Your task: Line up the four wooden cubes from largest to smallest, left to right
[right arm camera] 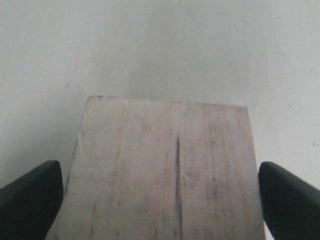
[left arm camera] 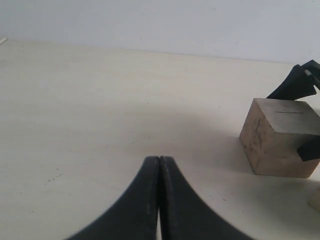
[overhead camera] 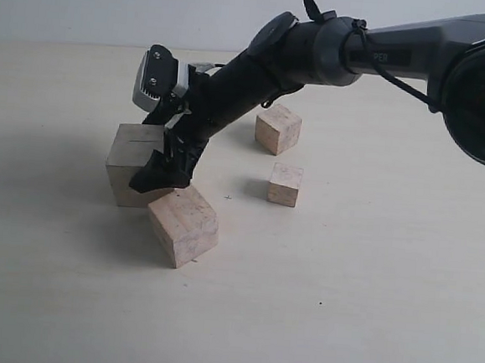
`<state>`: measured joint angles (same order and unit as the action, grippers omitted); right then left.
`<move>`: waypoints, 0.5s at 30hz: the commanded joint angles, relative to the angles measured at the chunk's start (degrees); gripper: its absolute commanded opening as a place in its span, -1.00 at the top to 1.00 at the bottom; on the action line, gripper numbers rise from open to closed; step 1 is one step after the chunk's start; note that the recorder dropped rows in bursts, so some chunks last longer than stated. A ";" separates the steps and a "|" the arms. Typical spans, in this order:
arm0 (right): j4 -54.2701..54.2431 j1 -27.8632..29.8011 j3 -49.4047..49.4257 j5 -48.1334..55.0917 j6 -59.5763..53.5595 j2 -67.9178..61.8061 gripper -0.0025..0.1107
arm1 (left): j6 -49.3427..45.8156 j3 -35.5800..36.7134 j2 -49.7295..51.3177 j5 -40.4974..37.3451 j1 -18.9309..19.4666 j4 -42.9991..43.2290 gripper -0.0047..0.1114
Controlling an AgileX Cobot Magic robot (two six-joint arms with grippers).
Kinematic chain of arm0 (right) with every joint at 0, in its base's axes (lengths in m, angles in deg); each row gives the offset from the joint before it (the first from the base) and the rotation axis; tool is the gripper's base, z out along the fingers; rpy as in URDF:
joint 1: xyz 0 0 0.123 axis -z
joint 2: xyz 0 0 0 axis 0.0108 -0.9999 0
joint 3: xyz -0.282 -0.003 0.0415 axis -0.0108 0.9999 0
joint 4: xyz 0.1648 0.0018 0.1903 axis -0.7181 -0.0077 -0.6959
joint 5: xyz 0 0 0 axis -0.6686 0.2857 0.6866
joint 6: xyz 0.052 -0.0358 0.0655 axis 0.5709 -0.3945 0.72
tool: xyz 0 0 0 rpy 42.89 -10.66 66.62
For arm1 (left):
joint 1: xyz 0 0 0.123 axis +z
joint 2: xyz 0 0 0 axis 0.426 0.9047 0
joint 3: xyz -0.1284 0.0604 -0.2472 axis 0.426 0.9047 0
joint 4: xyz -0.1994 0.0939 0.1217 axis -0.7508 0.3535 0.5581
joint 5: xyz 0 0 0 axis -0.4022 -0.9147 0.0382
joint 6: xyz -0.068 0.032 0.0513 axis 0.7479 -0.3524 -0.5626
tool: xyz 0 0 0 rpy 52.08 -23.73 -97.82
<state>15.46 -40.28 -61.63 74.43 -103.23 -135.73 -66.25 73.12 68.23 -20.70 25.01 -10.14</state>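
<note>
Fingers [right arm camera: 31,199] of the right gripper [overhead camera: 163,175] are standing wide apart, one on each side of the biggest cube [overhead camera: 124,172], and are letting it go free. This cube is sitting on the table [overhead camera: 367,309], left of the middle of the outside picture, and is showing a thin dark line on top. The second biggest cube [overhead camera: 184,225] is sitting just below it. The third cube [overhead camera: 278,129] and the smallest cube [overhead camera: 285,185] are sitting right of the middle. The left gripper [left arm camera: 159,165] is pressing its fingers [left arm camera: 145,205] together, holding nothing
</note>
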 commanded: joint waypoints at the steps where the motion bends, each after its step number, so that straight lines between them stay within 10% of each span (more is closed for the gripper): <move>1: -0.28 0.02 -0.29 -0.24 0.77 1.75 -0.84 | -0.04 0.02 -0.30 0.45 -0.41 -0.19 0.92; 15: 18.57 0.02 -0.29 3.41 33.17 17.33 -0.66 | -0.04 0.02 -0.30 0.45 -0.41 -0.19 0.92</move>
<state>28.66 -40.28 -61.63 77.12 -81.67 -122.08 -66.25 73.12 68.23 -20.70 25.01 -10.14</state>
